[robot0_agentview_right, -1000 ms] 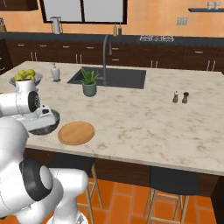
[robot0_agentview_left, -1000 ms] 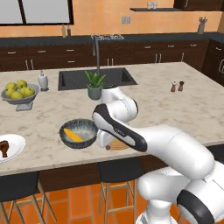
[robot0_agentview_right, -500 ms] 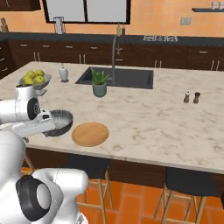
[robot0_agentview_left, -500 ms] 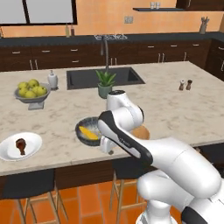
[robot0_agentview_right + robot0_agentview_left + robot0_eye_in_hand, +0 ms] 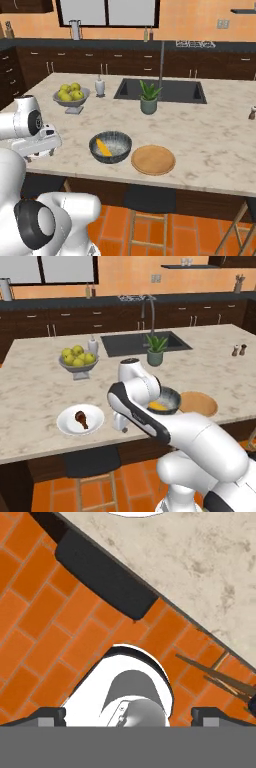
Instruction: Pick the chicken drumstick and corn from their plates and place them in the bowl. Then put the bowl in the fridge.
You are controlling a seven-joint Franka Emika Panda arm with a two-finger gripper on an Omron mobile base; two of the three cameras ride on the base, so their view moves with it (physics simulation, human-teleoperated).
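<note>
The corn [image 5: 102,147] lay in the bowl [image 5: 110,146]. The drumstick [image 5: 81,418] sat on the white plate [image 5: 80,420], left of it. The pincer [image 5: 123,426], probably empty, hung open just beside that plate, needing to reach over next.

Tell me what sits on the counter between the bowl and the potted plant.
Nothing: in the right base view, the stretch between the bowl and the potted plant is bare marble counter.
</note>
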